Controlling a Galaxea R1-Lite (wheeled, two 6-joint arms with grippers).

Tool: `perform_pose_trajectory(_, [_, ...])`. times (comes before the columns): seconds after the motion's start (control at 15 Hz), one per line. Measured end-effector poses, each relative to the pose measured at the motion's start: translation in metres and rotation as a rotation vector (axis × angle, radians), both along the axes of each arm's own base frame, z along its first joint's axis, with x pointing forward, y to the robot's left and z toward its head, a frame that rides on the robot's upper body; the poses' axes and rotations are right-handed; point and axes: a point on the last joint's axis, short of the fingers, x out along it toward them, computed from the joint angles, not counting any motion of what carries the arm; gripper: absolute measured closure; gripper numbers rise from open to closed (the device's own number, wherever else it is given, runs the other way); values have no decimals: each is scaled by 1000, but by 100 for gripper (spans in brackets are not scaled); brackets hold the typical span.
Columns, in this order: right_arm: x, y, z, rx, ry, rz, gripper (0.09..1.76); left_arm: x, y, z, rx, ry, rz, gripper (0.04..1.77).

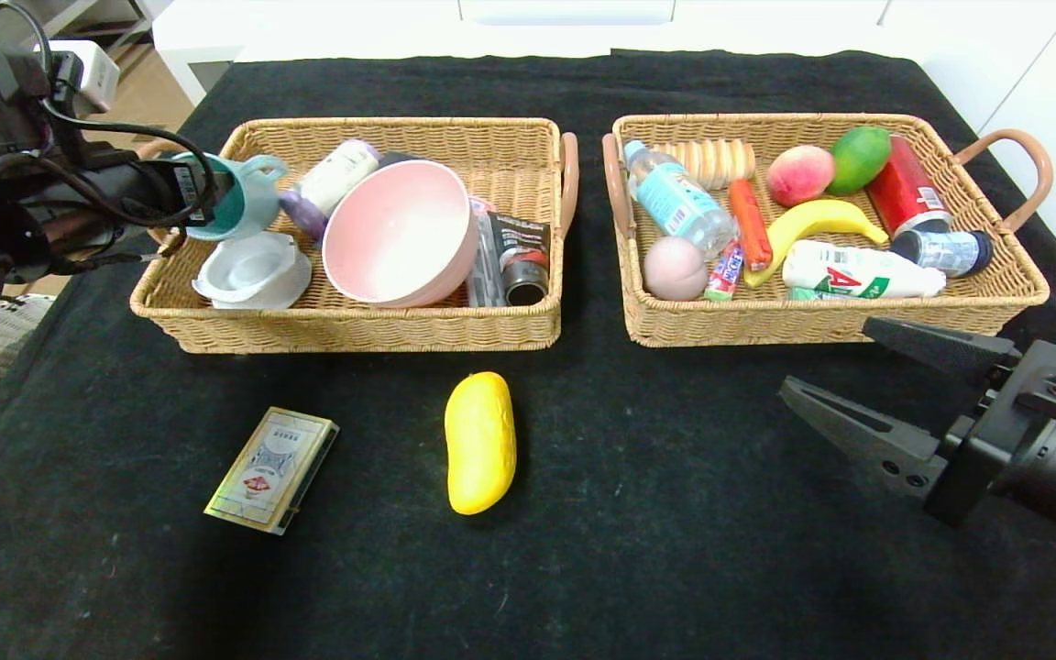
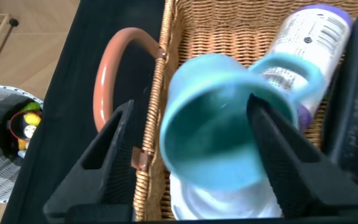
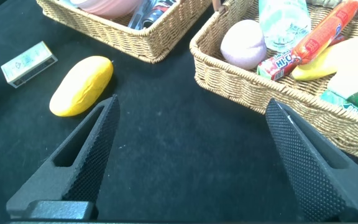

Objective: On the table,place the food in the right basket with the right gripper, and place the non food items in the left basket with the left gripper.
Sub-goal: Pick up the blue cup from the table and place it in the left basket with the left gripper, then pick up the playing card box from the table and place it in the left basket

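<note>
The pale teal mug (image 1: 236, 197) (image 2: 216, 127) lies tilted on its side at the left end of the left basket (image 1: 354, 335), above a white lid. My left gripper (image 1: 203, 197) (image 2: 190, 102) is open there, with one finger at the mug's mouth and the other outside the basket wall. The yellow fruit (image 1: 480, 442) (image 3: 81, 85) and the cream-and-gold card box (image 1: 273, 469) (image 3: 28, 62) lie on the black table (image 1: 675, 550). My right gripper (image 1: 826, 356) (image 3: 192, 102) hangs open and empty in front of the right basket (image 1: 812, 330), which holds the water bottle (image 1: 675, 197), sausage (image 1: 750, 223) and white bottle (image 1: 858, 270).
The left basket also holds a pink bowl (image 1: 400, 234), a white-and-purple bottle (image 1: 331, 179) and dark packets. More fruit, a red can and biscuits fill the right basket. A woven bin (image 2: 5, 143) stands on the floor past the table's left edge.
</note>
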Motion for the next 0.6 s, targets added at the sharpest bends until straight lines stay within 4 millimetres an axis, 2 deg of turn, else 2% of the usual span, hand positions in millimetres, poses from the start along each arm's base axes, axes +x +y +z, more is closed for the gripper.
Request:
perform_pose_trajectory(0.27, [0,0,0,-1,1,1,14,-16,-5,1,6,12,-7,33])
perform_pose_trajectory(0.6, [-1,0,-1,0,2,4,14,-52,-13,-1,31,42,-32,22])
